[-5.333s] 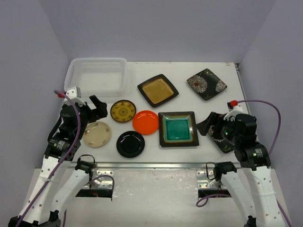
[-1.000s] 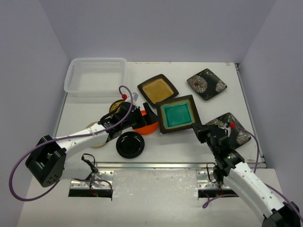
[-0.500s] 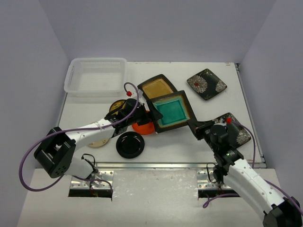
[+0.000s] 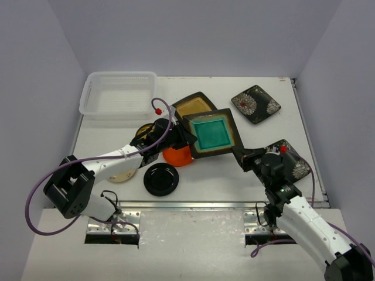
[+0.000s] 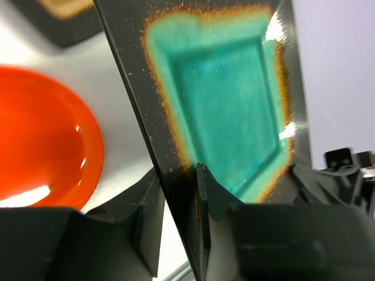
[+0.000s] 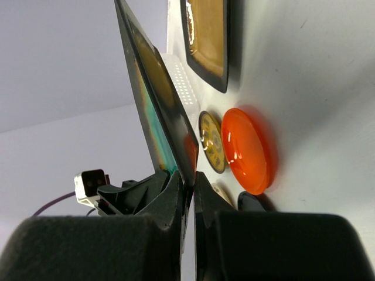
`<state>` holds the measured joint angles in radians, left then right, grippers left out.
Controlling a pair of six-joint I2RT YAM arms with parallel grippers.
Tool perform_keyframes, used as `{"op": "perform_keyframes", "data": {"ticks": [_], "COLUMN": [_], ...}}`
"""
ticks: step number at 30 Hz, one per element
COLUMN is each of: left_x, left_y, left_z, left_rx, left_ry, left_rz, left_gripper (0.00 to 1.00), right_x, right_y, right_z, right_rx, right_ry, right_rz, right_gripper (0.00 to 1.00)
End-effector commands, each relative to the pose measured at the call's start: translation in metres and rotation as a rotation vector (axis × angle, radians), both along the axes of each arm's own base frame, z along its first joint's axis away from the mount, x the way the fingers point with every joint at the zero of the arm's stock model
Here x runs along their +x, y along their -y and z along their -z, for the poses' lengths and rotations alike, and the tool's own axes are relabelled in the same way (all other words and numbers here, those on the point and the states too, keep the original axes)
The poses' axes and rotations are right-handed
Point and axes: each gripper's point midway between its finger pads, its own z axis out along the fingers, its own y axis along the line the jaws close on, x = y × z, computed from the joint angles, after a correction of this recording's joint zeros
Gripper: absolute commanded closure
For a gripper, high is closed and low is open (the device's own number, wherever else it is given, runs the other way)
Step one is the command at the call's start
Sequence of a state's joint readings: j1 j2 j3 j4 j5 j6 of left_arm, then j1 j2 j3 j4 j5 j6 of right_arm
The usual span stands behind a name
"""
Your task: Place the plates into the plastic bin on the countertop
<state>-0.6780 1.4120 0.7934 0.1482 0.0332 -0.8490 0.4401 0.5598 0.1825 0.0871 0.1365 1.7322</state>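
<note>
Clamping opposite edges, left fingers [image 5: 146, 225] and right fingers [image 6: 167, 202] both grasp the tilted teal plate [image 4: 212, 133], raised off the tabletop [image 4: 281, 127].

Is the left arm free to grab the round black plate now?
Probably not: the left gripper is shut on the teal plate, which the right gripper also grips. The black plate lies uncovered.

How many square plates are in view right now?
4. The teal plate, gripped by the left pincer and right pincer; the amber plate behind it, partly covered; the far floral plate at the back right; the near floral plate by the right edge, partly hidden.
</note>
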Motion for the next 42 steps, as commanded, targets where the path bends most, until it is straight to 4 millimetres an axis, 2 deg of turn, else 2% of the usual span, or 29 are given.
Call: {"op": "perform_keyframes", "data": {"ticks": [1, 3, 6, 7, 9, 10, 13, 16, 19, 21, 22, 24, 26, 29, 30, 37, 39, 41, 42], "left_x": [0.003, 0.002, 0.000, -0.002, -0.006, -0.006, -0.006, -0.012, -0.015, -0.014, -0.012, -0.010, -0.008, -0.001, 0.002, 0.051, 0.060, 0.064, 0.070], "left_y": [0.027, 0.028, 0.025, 0.022, 0.020, 0.018, 0.018, 0.017, 0.009, -0.004, -0.006, -0.021, -0.030, -0.051, -0.060, -0.141, -0.165, -0.176, -0.189], "left_z": [-0.058, -0.063, -0.080, -0.076, -0.090, -0.090, -0.100, -0.114, -0.126, -0.134, -0.133, -0.146, -0.150, -0.160, -0.164, -0.182, -0.190, -0.195, -0.200], "left_rx": [-0.134, -0.151, -0.215, -0.228, -0.306, -0.318, -0.358, -0.421, -0.449, -0.447, -0.443, -0.434, -0.428, -0.425, -0.418, -0.389, -0.409, -0.418, -0.411], "left_ry": [0.165, 0.185, 0.219, 0.216, 0.229, 0.219, 0.203, 0.203, 0.222, 0.242, 0.244, 0.290, 0.304, 0.327, 0.332, 0.349, 0.363, 0.375, 0.383], "left_rz": [0.101, 0.104, 0.084, 0.077, 0.076, 0.077, 0.107, 0.129, 0.111, 0.060, 0.041, -0.012, -0.040, -0.113, -0.139, -0.345, -0.370, -0.378, -0.401], "left_gripper": [0.94, 1.00, 1.00, 1.00, 1.00, 1.00, 1.00, 1.00, 1.00, 1.00, 1.00, 1.00, 1.00, 1.00, 1.00, 1.00, 1.00, 1.00, 1.00], "right_x": [-0.001, -0.001, 0.000, 0.001, 0.004, 0.006, 0.013, 0.017, 0.020, 0.022, 0.022, 0.024, 0.026, 0.027, 0.026, 0.022, 0.021, 0.021, 0.021], "right_y": [-0.017, -0.018, -0.018, -0.018, -0.016, -0.016, -0.019, -0.025, -0.026, -0.027, -0.027, -0.026, -0.025, -0.027, -0.029, -0.034, -0.032, -0.029, -0.026], "right_z": [-0.120, -0.120, -0.114, -0.110, -0.103, -0.101, -0.086, -0.077, -0.073, -0.070, -0.070, -0.068, -0.067, -0.066, -0.065, -0.059, -0.057, -0.056, -0.056], "right_rx": [0.231, 0.229, 0.211, 0.192, 0.149, 0.126, 0.034, -0.013, -0.040, -0.070, -0.077, -0.094, -0.110, -0.166, -0.194, -0.408, -0.441, -0.459, -0.474], "right_ry": [0.327, 0.326, 0.316, 0.310, 0.299, 0.300, 0.257, 0.242, 0.245, 0.246, 0.249, 0.246, 0.248, 0.251, 0.248, 0.221, 0.225, 0.223, 0.227], "right_rz": [-0.077, -0.080, -0.082, -0.075, -0.064, -0.059, -0.074, -0.103, -0.112, -0.118, -0.118, -0.113, -0.110, -0.137, -0.159, -0.303, -0.321, -0.319, -0.317], "right_gripper": [1.00, 1.00, 1.00, 1.00, 1.00, 0.99, 0.93, 0.78, 0.54, 0.35, 0.34, 0.33, 0.27, 0.05, 0.01, 0.01, 0.01, 0.01, 0.01]}}
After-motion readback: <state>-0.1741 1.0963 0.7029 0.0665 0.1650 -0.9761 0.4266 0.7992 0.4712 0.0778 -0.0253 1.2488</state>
